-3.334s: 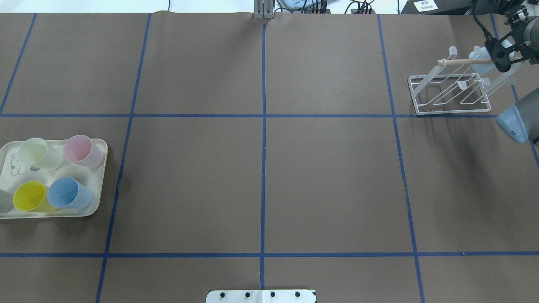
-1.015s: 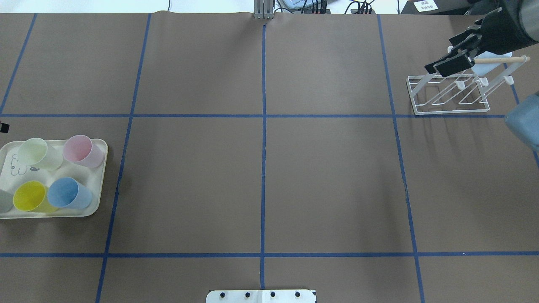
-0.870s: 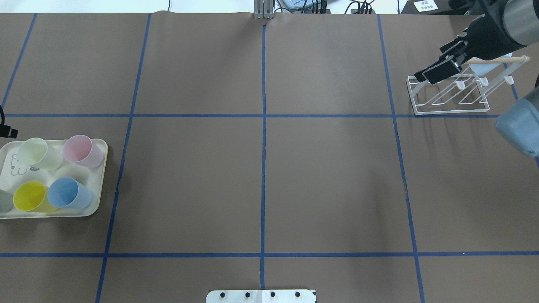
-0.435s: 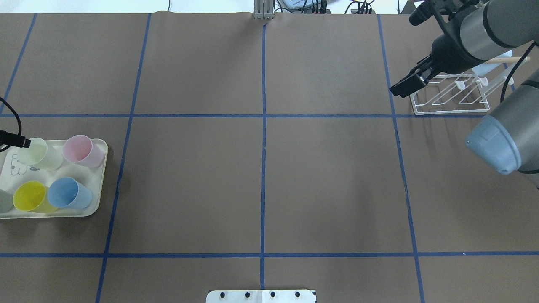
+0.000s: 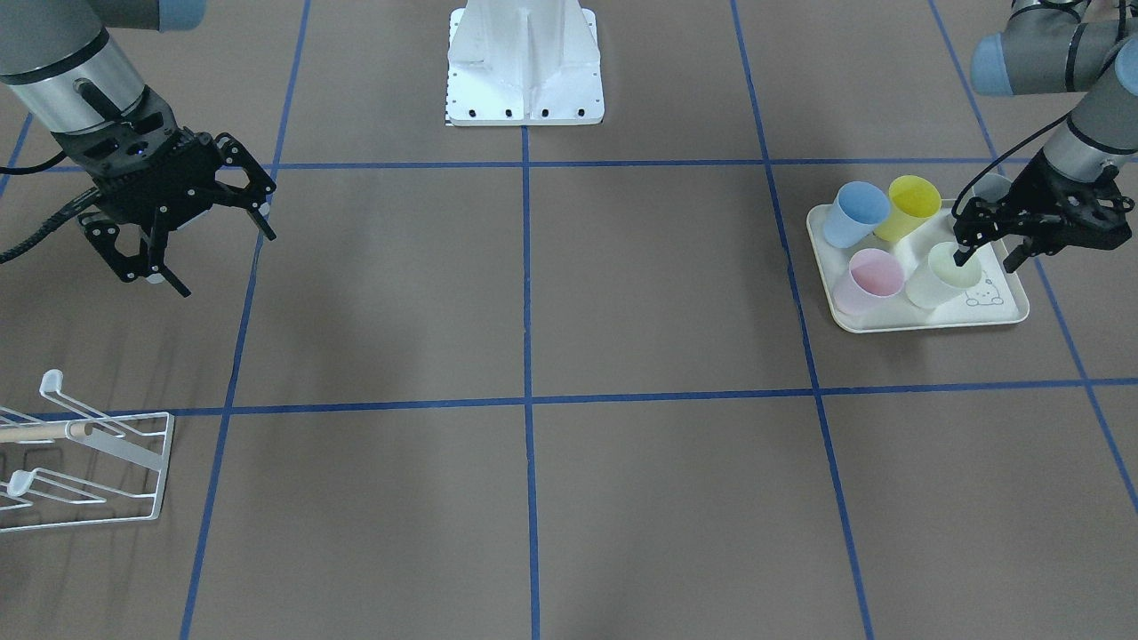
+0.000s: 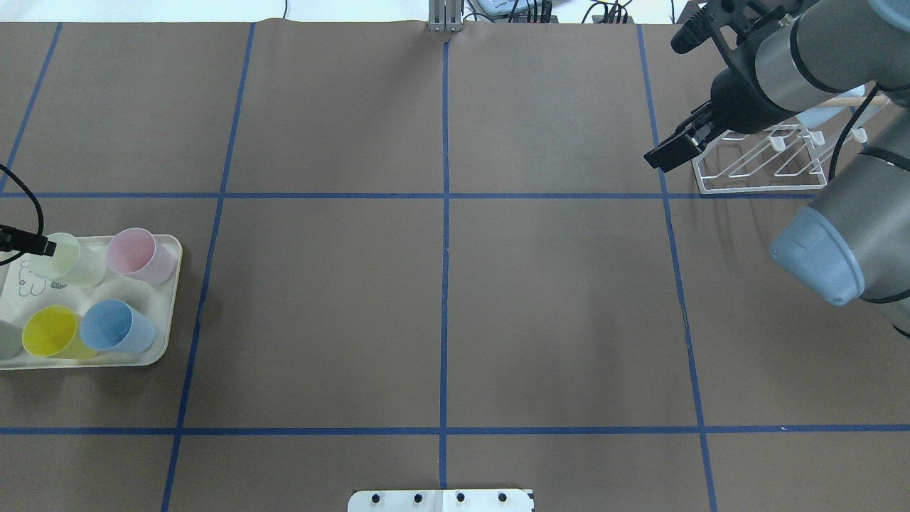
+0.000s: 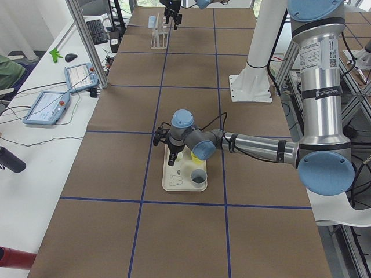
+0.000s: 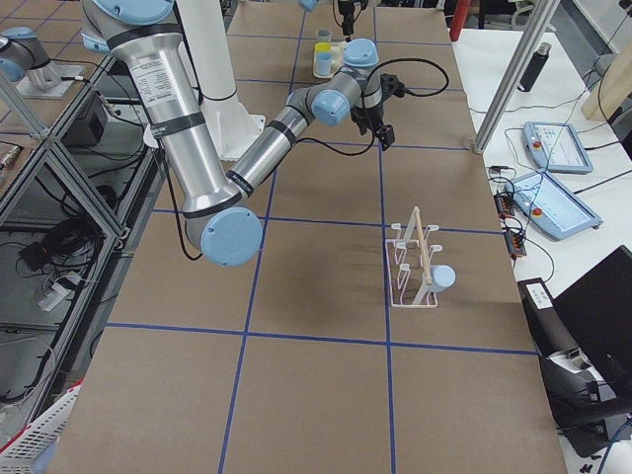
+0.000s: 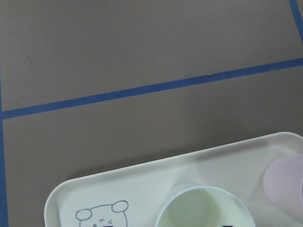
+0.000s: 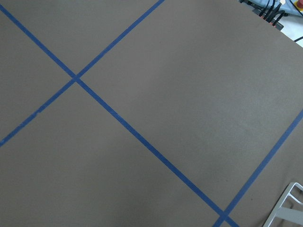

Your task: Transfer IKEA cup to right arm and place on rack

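- We see the left gripper (image 5: 985, 260) low over the cream tray (image 5: 929, 324) at the left end of the table, with its jaws apart.
- One fingertip (image 5: 960, 260) sits over the mouth of the pale green cup (image 5: 935, 283). The other is outside the rim, on the side away from the pink cup (image 5: 867, 283).
- We cannot tell whether either finger touches the cup wall.
- The pale green cup stands upright in the far row of the tray, just beside the pink one.
- The yellow cup (image 5: 911, 206) and the blue cup (image 5: 853, 213) stand in the near row, and a greyish cup (image 6: 6, 340) is at the tray's near left corner.
- In the left wrist view we see the pale green cup's rim at the bottom edge, next to a small bear drawing (image 9: 102, 215) on the tray, and part of the pink cup at the right edge.
- The right gripper (image 5: 227, 264) hangs above bare brown table with its jaws wide apart and nothing between them.
- It is to the left of the rack (image 8: 413, 267) and apart from it.
- The rack stands at the far right of the table with a wooden dowel (image 8: 423, 242) across it.
- A pale blue cup (image 8: 443, 277) hangs on the right side of the rack.
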